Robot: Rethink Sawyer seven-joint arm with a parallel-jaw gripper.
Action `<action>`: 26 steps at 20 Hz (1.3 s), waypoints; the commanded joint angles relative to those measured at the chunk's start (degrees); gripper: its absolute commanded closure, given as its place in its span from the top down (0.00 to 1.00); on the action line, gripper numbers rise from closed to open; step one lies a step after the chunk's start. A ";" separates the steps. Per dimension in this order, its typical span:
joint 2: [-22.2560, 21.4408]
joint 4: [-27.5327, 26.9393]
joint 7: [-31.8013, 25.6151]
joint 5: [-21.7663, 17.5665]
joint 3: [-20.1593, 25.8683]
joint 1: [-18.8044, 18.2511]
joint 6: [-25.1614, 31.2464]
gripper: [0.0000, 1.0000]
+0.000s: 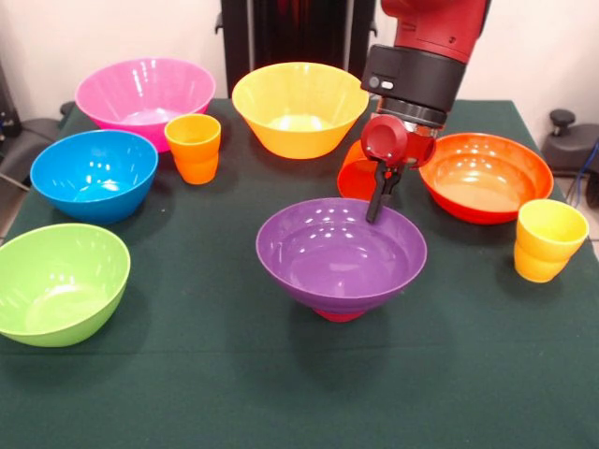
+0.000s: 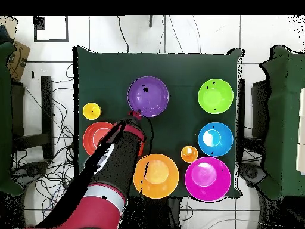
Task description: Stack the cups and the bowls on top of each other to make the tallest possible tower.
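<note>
The wide purple bowl [image 1: 342,253] stands level on a small magenta-red bowl [image 1: 339,314] at the table's middle, a low tower; it also shows in the overhead view [image 2: 148,95]. My gripper [image 1: 378,208] hangs at the purple bowl's far rim, reaching just inside it; it shows in the overhead view [image 2: 136,114] too. The plain red-orange cup [image 1: 354,173] sits right behind the gripper, partly hidden. The ribbed orange cup [image 1: 194,147] and the ribbed yellow cup [image 1: 547,239] stand alone.
Around the green table [image 1: 187,383] stand the pink bowl [image 1: 145,94], yellow bowl [image 1: 299,108], blue bowl [image 1: 94,173], green bowl [image 1: 58,281] and orange-red bowl [image 1: 485,176]. The arm covers part of the orange-red bowl [image 2: 94,136] in the overhead view.
</note>
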 commanded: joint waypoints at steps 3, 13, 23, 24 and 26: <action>-1.92 0.34 -5.79 -4.52 7.66 -2.02 8.64 0.00; 1.55 -1.91 -0.85 -3.97 6.90 -0.25 8.40 0.00; 2.02 -1.69 0.27 -3.94 6.58 0.42 6.85 0.00; 1.99 -1.71 0.28 -3.94 6.57 0.50 6.84 0.00; 1.82 -1.61 0.28 -3.91 6.63 0.52 6.78 0.00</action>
